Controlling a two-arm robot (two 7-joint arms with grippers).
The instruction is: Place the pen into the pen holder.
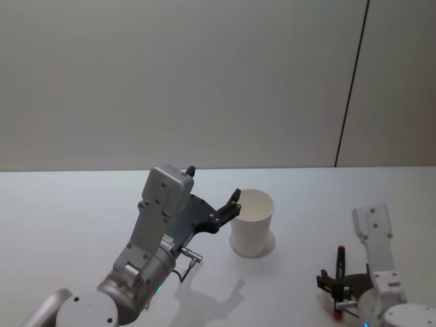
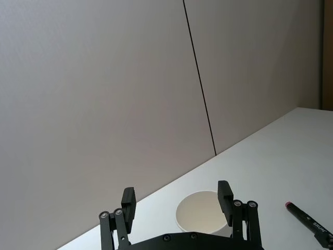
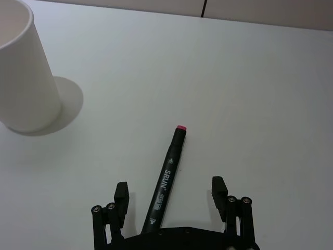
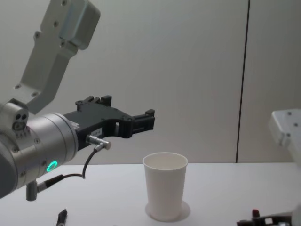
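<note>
The pen holder [image 1: 252,222] is a white paper cup standing upright on the white table [image 1: 75,211]; it also shows as the cup [image 4: 164,188] and the cup [image 2: 200,212]. The pen [image 3: 166,178], black with a pink-red end, lies flat on the table to the cup's right. My right gripper [image 3: 170,191] hovers over it, open, one finger on each side of the barrel without touching. In the head view the pen [image 1: 340,259] sits at the right gripper [image 1: 338,281]. My left gripper [image 1: 234,204] is open and empty, raised just left of the cup's rim.
A grey wall with a dark vertical seam [image 1: 351,88] stands behind the table. Bare table surface stretches left of the cup and behind it. The left arm's body [image 4: 42,141] looms large at the near left.
</note>
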